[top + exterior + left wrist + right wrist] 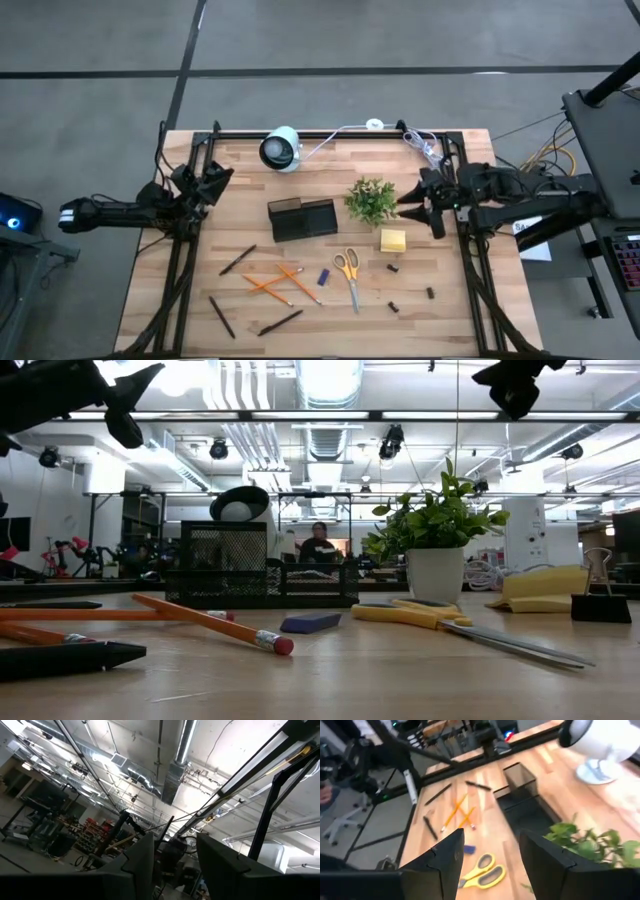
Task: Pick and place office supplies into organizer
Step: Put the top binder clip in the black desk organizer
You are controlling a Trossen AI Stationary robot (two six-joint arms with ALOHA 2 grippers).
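The black mesh organizer (302,218) stands mid-table, also in the low view (262,565). In front of it lie orange pencils (275,283), black pens (237,260), yellow-handled scissors (348,275), a blue piece (323,276), a yellow sticky-note pad (393,240) and dark clips (392,268). My left gripper (222,175) hovers open over the table's far left part, tipped upward toward the ceiling (175,855). My right gripper (408,200) hovers open just right of the plant, facing the organizer (520,795) and the supplies (490,860).
A green potted plant (370,200) stands between my right gripper and the organizer. A white desk lamp with its cable sits at the far edge. Black frame rails run along both table sides. A person sits far behind the table (320,545).
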